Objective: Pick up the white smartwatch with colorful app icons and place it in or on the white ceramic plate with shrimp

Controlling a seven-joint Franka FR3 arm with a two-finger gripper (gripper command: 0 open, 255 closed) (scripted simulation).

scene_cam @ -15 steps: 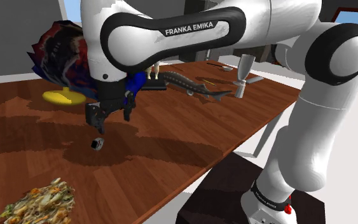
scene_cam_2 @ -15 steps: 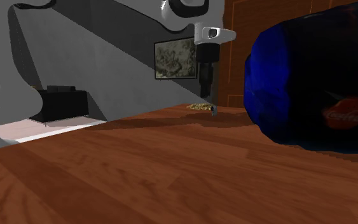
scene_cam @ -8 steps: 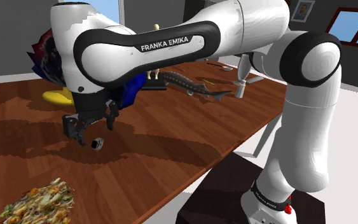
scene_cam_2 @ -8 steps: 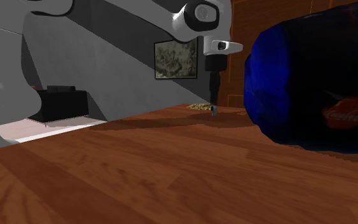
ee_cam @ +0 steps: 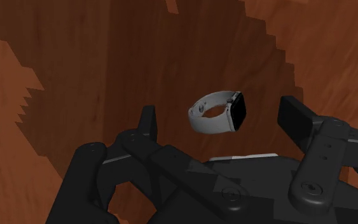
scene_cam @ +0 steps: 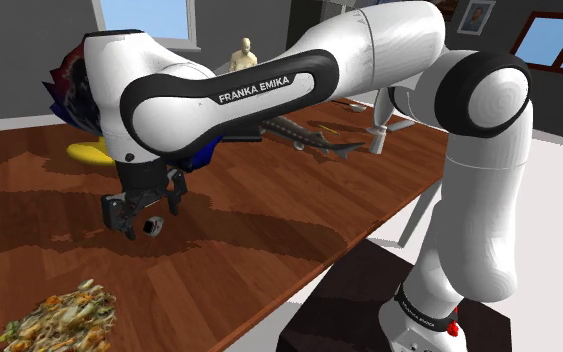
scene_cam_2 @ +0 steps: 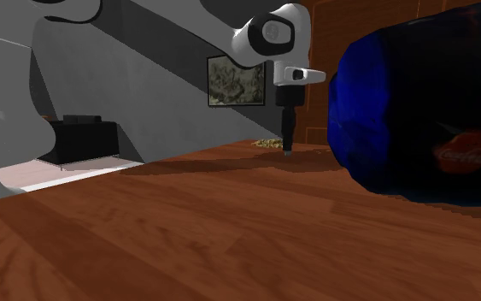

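The small grey-white smartwatch (scene_cam: 152, 227) lies on its side on the brown wooden table (scene_cam: 269, 230). In the wrist view the smartwatch (ee_cam: 219, 113) shows a looped strap and a dark face. My black gripper (scene_cam: 149, 212) hangs low over it, open, with one finger on each side and neither touching. The wrist view gives the gripper (ee_cam: 222, 119) straddling the watch with clear gaps. The plate heaped with shrimp (scene_cam: 59, 318) sits at the table's near left corner in the shoulder view. From the second exterior view the gripper (scene_cam_2: 287, 145) points down beside the distant plate (scene_cam_2: 269, 143).
A yellow dish (scene_cam: 91, 151), a blue object and a dark feathered shape (scene_cam: 79, 75) stand behind the gripper. A long fish (scene_cam: 299, 132), a goblet (scene_cam: 383, 110) and a figurine (scene_cam: 244, 52) are farther back. A big blue Coca-Cola can (scene_cam_2: 418, 111) looms in the second exterior view.
The arm has swung toward the shoulder view's left and lowered. The open gripper has come down from above the table to straddle the watch, which has not moved.
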